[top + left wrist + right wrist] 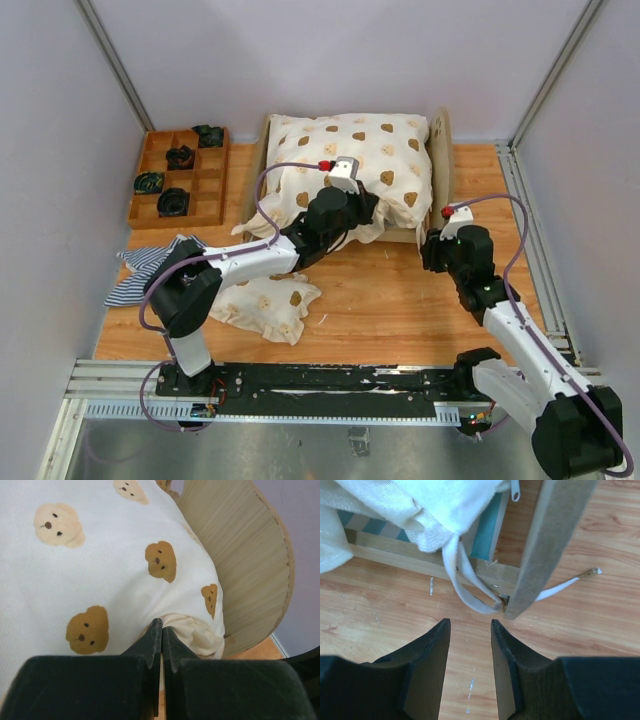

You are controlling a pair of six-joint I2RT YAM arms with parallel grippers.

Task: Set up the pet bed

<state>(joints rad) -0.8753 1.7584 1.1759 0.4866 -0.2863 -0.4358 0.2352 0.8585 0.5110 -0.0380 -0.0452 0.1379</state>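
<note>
The pet bed [441, 140] stands at the back of the table, its plywood headboard [240, 570] on the right. A cream bear-print quilt [350, 150] covers most of it. My left gripper [368, 207] is at the quilt's front edge. In the left wrist view it [161, 625] is shut, with its tips pinched into the ruffled hem of the quilt [100, 570]. My right gripper [432, 250] hovers by the bed's front right corner. It [470, 625] is open over bare wood and holds nothing. Just beyond it are the frame rail [420, 560], a white tie loop [470, 590] and the striped mattress [482, 535].
A brown compartment tray [215, 185] with several black items sits at the back left. A dark-striped cloth [150, 265] and a small bear-print pillow [270, 305] lie on the table's left half. Walls close in on both sides.
</note>
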